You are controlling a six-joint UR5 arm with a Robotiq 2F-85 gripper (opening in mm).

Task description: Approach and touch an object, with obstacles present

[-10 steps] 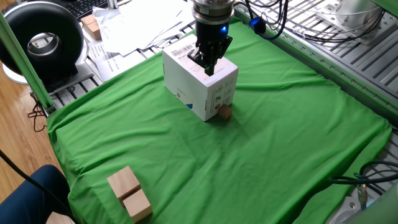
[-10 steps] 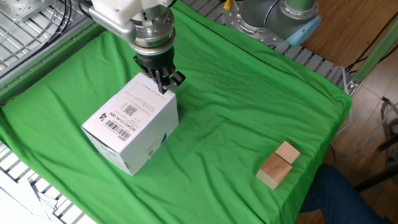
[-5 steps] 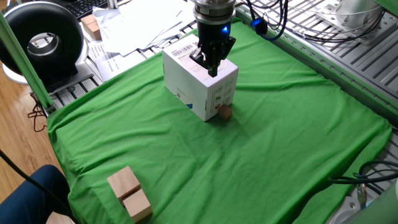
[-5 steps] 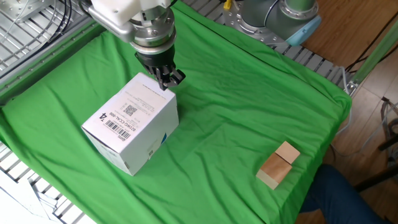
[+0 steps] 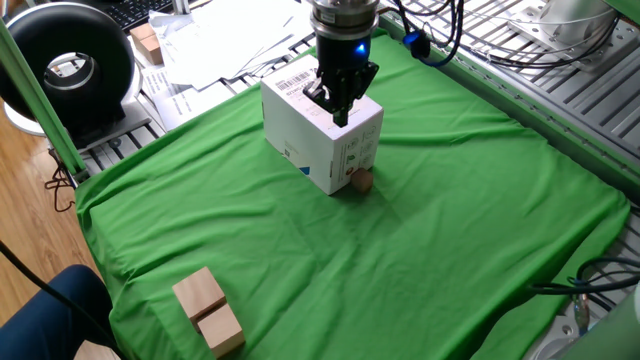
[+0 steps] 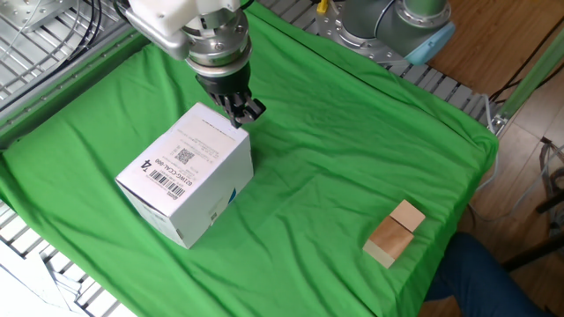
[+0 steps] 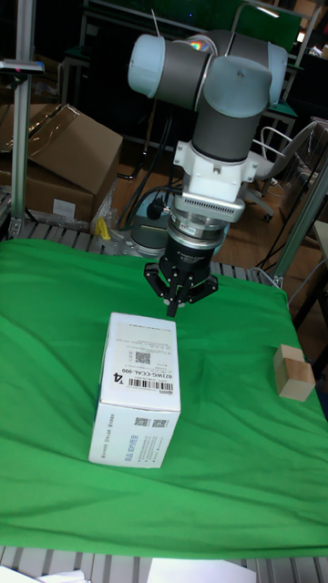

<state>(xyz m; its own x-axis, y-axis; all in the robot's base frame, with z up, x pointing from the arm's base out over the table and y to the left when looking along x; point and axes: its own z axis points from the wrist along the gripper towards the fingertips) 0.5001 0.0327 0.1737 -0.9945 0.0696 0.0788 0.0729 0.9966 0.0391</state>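
A tiny light-brown wooden cube lies on the green cloth, touching the near lower corner of the large white box. That box carries a barcode label and hides the cube in the other fixed view and the tall fixed view. My gripper hangs just over the box's top edge, on the side nearest the cube. Its fingers are shut to a point with nothing between them.
Two larger pale wooden blocks lie together near one corner of the cloth. Papers and a black round device sit beyond the cloth's edge. Metal rails and cables run along the far side.
The gripper has barely moved over the box's top edge. The box, the cube and the two blocks have not moved.
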